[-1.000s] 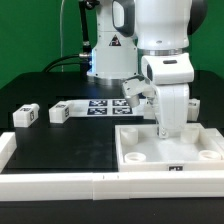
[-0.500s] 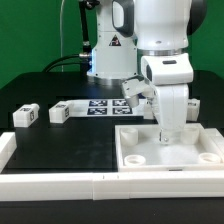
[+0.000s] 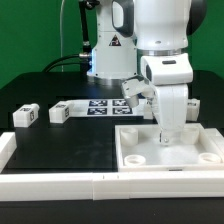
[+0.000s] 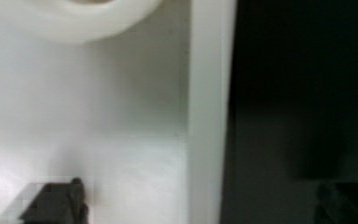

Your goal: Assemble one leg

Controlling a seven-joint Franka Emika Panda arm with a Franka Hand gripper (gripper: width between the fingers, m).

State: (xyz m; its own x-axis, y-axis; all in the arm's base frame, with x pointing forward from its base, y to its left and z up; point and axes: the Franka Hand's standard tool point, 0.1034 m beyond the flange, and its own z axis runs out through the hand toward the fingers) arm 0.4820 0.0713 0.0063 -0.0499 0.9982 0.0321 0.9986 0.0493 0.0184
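The large white tabletop (image 3: 134, 150) lies at the exterior view's right with its corner sockets up. My gripper (image 3: 168, 134) is lowered onto its far rim. In the wrist view the gripper (image 4: 197, 202) is open, its dark fingertips (image 4: 55, 200) wide apart, with the tabletop's edge (image 4: 208, 110) between them and a round socket (image 4: 98, 14) ahead. It holds nothing. Two legs (image 3: 26, 115) (image 3: 59, 112), white blocks with tags, stand at the exterior view's left. Another leg (image 3: 135, 88) lies tilted behind the arm.
The marker board (image 3: 100, 107) lies flat behind the middle of the black mat. A white block (image 3: 196, 105) sits at the far right behind the tabletop. A white rail (image 3: 60, 186) borders the front and a short one (image 3: 5, 146) the left.
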